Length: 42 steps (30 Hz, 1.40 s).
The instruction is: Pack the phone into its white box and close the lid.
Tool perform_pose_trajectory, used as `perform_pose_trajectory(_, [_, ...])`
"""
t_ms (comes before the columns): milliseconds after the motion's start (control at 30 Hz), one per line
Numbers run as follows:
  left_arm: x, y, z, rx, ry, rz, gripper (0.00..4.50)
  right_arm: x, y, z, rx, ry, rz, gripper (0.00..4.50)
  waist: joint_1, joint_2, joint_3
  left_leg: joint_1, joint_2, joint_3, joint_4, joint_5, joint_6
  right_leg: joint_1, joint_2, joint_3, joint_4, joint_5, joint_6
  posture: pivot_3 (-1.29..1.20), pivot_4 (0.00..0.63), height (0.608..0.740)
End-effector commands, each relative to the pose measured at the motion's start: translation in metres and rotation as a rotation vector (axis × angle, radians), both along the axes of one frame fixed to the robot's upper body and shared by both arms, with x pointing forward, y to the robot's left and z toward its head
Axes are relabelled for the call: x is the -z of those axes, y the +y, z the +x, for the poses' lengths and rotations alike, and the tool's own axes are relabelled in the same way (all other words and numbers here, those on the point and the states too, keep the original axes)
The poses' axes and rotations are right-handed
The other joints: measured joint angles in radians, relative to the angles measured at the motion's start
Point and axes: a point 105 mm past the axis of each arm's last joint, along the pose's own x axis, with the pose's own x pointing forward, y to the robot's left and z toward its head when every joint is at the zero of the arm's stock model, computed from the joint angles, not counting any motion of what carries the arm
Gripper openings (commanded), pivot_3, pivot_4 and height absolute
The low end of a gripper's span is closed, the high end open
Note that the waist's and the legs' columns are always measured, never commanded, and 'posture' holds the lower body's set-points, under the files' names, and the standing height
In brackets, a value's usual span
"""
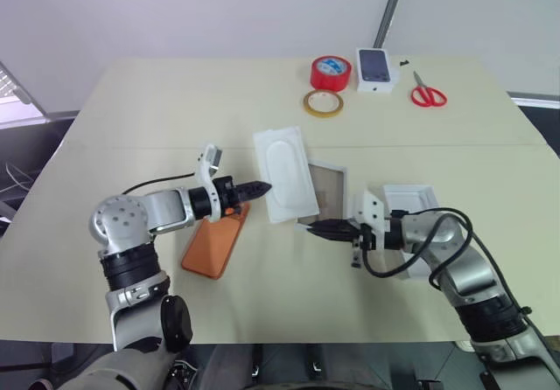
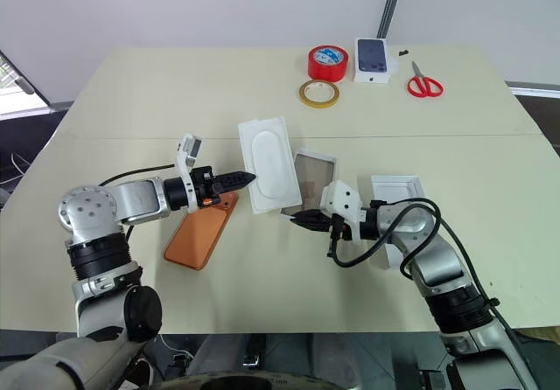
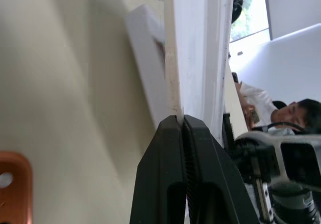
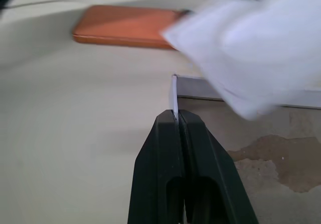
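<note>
Insert going in, that is how we are reading this step: our left gripper is clamped on the edge of the thin white insert, holding it tilted over the white box, and in the left wrist view the fingers are pinching that thin edge tight. Our right gripper is closed on the near wall of the box, gripping the thin rim, as the right wrist view is showing, so the tray is being steadied while the insert is being put in. The phone is lying flat on the table, just below the left wrist and beside the box, camera side up. The lid is sitting behind the right forearm, open side up, near the box.

To do this well, we are wanting the right grip firm on the wall so the light tray is not dragging along, and the insert lined up with the box and lowered into it, not dropped across the opening. The thin wall could be bending under the pinch, we are judging, so no twisting
</note>
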Motion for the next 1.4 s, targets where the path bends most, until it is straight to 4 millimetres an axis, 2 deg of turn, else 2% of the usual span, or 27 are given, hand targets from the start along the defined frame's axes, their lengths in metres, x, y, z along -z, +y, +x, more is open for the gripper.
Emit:
perform_pose_trajectory(33, [-0.006, -0.005, -0.002, 0.029, -0.029, 0.003, 0.0, -0.006, 0.008, -0.009, -0.052, -0.025, 0.022, 0.01, 0.0, 0.0, 0.0, 0.0, 0.0, 0.0, 0.0, 0.0, 0.0, 0.0, 0.0, 0.0, 0.0, 0.0, 0.0, 0.0, 0.15, 0.74])
perform_pose_trajectory(100, [-0.003, -0.008, -0.003, 0.041, -0.026, 0.014, 0.0, -0.006, 0.009, -0.021, -0.102, 0.074, 0.052, 0.58, 0.0, 0.0, 0.0, 0.0, 0.0, 0.0, 0.0, 0.0, 0.0, 0.0, 0.0, 0.0, 0.0, 0.0, 0.0, 0.0, 0.15, 0.74])
perform_pose_trajectory(167, [-0.001, -0.011, -0.005, 0.056, -0.022, 0.017, 0.0, -0.009, 0.008, -0.023, -0.107, 0.054, 0.05, 1.28, 0.0, 0.0, 0.0, 0.0, 0.0, 0.0, 0.0, 0.0, 0.0, 0.0, 0.0, 0.0, 0.0, 0.0, 0.0, 0.0, 0.15, 0.74])
perform_pose_trajectory(200, [0.001, -0.012, -0.006, 0.068, -0.018, 0.026, 0.0, -0.01, 0.006, -0.023, -0.098, 0.035, 0.041, 1.89, 0.0, 0.0, 0.0, 0.0, 0.0, 0.0, 0.0, 0.0, 0.0, 0.0, 0.0, 0.0, 0.0, 0.0, 0.0, 0.0, 0.15, 0.74])
perform_pose_trajectory(267, [0.003, -0.014, -0.009, 0.09, -0.013, 0.033, 0.0, -0.013, -0.001, -0.024, -0.08, 0.004, 0.022, 2.79, 0.0, 0.0, 0.0, 0.0, 0.0, 0.0, 0.0, 0.0, 0.0, 0.0, 0.0, 0.0, 0.0, 0.0, 0.0, 0.0, 0.15, 0.74])
perform_pose_trajectory(367, [0.006, -0.016, -0.012, 0.11, -0.017, 0.047, 0.0, -0.021, -0.017, -0.035, -0.063, 0.111, 0.035, 4.29, 0.003, 0.0, 0.0, 0.0, 0.0, 0.0, 0.0, 0.0, 0.0, 0.0, 0.0, 0.0, 0.0, 0.0, 0.0, 0.0, 0.15, 0.74])
perform_pose_trajectory(500, [0.007, -0.024, -0.012, 0.136, -0.023, 0.045, 0.0, -0.027, -0.061, -0.039, 0.069, 0.128, -0.004, 4.29, 0.018, -0.001, 0.001, -0.001, 0.0, 0.0, 0.0, -0.004, 0.007, 0.001, 0.0, 0.0, -0.002, 0.0, 0.0, 0.0, 0.15, 0.74])
perform_pose_trajectory(600, [0.01, -0.028, -0.016, 0.17, -0.004, 0.034, 0.0, -0.025, -0.08, -0.037, 0.139, 0.079, -0.071, 4.29, 0.021, -0.001, 0.001, -0.001, 0.0, 0.0, 0.0, -0.004, 0.007, 0.001, -0.001, 0.0, -0.002, 0.0, 0.0, 0.0, 0.15, 0.74])
perform_pose_trajectory(733, [0.015, -0.035, -0.017, 0.203, 0.006, 0.04, 0.0, -0.035, -0.086, -0.011, 0.259, -0.047, -0.028, 4.29, 0.016, -0.001, 0.001, 0.0, 0.0, 0.0, 0.0, -0.004, 0.006, 0.0, 0.0, 0.0, -0.002, 0.0, 0.0, 0.0, 0.15, 0.74])
perform_pose_trajectory(867, [0.018, -0.037, -0.013, 0.207, -0.012, 0.073, 0.0, -0.031, -0.078, -0.01, 0.257, -0.055, -0.018, 4.29, 0.022, -0.002, 0.001, -0.001, 0.0, 0.0, -0.001, -0.002, 0.003, 0.0, 0.0, 0.0, -0.002, 0.0, 0.0, 0.0, 0.15, 0.74])
perform_pose_trajectory(967, [0.018, -0.037, -0.009, 0.2, -0.025, 0.092, 0.87, -0.029, -0.076, -0.01, 0.264, -0.061, -0.012, 4.36, 0.023, -0.002, 0.001, -0.001, 0.0, 0.0, -0.001, -0.001, 0.001, 0.0, 0.0, 0.0, -0.002, 0.0, 0.0, 0.0, 0.15, 0.74])
perform_pose_trajectory(1000, [0.019, -0.037, -0.007, 0.197, -0.029, 0.098, 1.3, -0.029, -0.076, -0.01, 0.266, -0.062, -0.011, 4.36, 0.023, -0.002, 0.001, -0.001, 0.0, 0.0, -0.001, -0.001, 0.001, 0.0, 0.0, 0.0, -0.002, 0.0, 0.0, 0.0, 0.15, 0.74])
perform_pose_trajectory(1100, [0.014, -0.042, -0.013, 0.246, -0.059, 0.093, 2.74, -0.031, -0.075, -0.01, 0.272, -0.06, 0.01, 4.36, 0.023, -0.002, 0.002, -0.001, 0.0, 0.0, -0.001, -0.001, 0.002, 0.0, 0.0, 0.0, -0.002, 0.0, 0.0, 0.0, 0.15, 0.74])
perform_pose_trajectory(1200, [0.012, -0.043, -0.017, 0.273, -0.104, 0.102, 4.25, -0.039, -0.063, -0.008, 0.26, -0.041, 0.071, 4.36, 0.021, -0.002, 0.002, -0.001, 0.0, 0.0, -0.001, -0.002, 0.003, 0.0, 0.0, 0.0, -0.002, 0.0, 0.0, 0.0, 0.15, 0.74])
perform_pose_trajectory(1267, [0.008, -0.041, -0.014, 0.26, -0.14, 0.091, 4.25, -0.047, -0.053, -0.005, 0.251, -0.053, 0.112, 4.36, 0.015, -0.002, 0.002, -0.001, 0.0, 0.0, -0.001, -0.003, 0.005, 0.0, 0.0, 0.0, -0.002, 0.0, 0.0, 0.0, 0.15, 0.74])
perform_pose_trajectory(1333, [-0.001, -0.035, -0.003, 0.191, -0.25, 0.113, 4.25, -0.054, -0.04, 0.0, 0.235, -0.055, 0.158, 4.36, 0.014, -0.002, 0.002, -0.001, 0.001, 0.0, -0.001, -0.003, 0.005, -0.001, 0.0, 0.0, -0.001, 0.0, 0.0, 0.0, 0.15, 0.74])
perform_pose_trajectory(1367, [-0.006, -0.03, 0.002, 0.158, -0.317, 0.135, 4.33, -0.056, -0.034, 0.005, 0.238, -0.06, 0.179, 3.83, 0.012, -0.002, 0.002, -0.001, 0.001, 0.0, -0.001, -0.003, 0.005, -0.001, 0.0, 0.0, -0.001, 0.0, 0.0, 0.0, 0.15, 0.74])
perform_pose_trajectory(1400, [-0.01, -0.026, 0.005, 0.132, -0.383, 0.165, 4.33, -0.057, -0.028, 0.012, 0.248, -0.082, 0.186, 3.59, 0.01, -0.002, 0.002, -0.001, 0.001, 0.0, -0.001, -0.003, 0.005, -0.001, 0.0, 0.0, -0.001, 0.0, 0.0, 0.0, 0.15, 0.74])
